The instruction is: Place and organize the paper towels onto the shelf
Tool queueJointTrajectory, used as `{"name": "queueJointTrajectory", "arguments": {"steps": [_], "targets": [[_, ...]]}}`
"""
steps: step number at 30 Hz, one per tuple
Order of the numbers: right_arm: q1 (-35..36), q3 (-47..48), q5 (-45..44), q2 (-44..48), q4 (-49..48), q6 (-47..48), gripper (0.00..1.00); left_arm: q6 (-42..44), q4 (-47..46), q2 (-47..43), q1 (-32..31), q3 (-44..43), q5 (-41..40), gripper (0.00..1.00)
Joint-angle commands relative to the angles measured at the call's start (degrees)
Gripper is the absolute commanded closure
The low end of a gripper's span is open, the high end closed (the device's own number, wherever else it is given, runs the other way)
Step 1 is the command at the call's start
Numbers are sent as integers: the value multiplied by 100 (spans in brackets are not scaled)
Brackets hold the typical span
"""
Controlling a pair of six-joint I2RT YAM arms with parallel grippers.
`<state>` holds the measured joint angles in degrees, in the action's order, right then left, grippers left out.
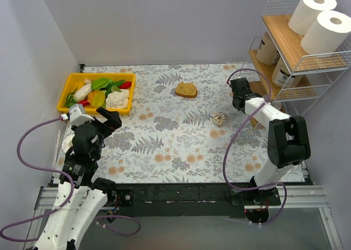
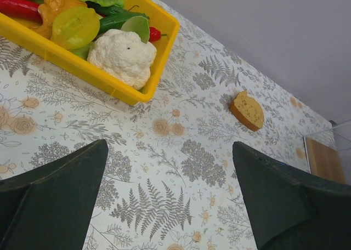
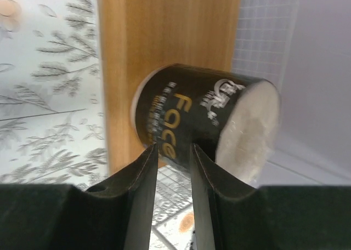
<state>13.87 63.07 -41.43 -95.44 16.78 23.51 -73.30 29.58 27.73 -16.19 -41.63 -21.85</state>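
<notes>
Over by the shelf (image 1: 299, 58), the right hand (image 3: 174, 147) sits nearly clenched, grasping nothing, just before a dark-labelled paper towel roll (image 3: 205, 121) on the lowest board; the left hand (image 2: 170, 195) hangs released above the worktop (image 1: 170, 135); two white rolls (image 1: 321, 22) stand on top.

4 rolls (image 1: 320, 17) (2 brown-wrapped) fill the shelf (image 1: 285, 41); dark-labelled roll (image 3: 203, 118) lies below.

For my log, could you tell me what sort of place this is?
Probably a lab test cell dressed as a home: plain grey walls, floral tablecloth, toy vegetable bin, small wire shelf.
</notes>
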Motion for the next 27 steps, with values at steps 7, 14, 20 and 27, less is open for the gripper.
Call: {"name": "queueJointTrajectory", "arguments": {"steps": [7, 14, 20, 27], "targets": [[966, 1199, 1629, 587, 915, -1155, 57, -737, 582, 575, 45, -100, -1101, 2], [2075, 751, 2455, 1870, 441, -1611, 21, -1942, 1796, 1612, 45, -706, -2104, 2], [2366, 129, 3395, 2872, 98, -2307, 1, -2365, 2490, 2851, 325, -1400, -3299, 2], [2366, 91, 3641, 3312, 256, -2535, 5, -1769, 2150, 3810, 1222, -1893, -3309, 2]]}}
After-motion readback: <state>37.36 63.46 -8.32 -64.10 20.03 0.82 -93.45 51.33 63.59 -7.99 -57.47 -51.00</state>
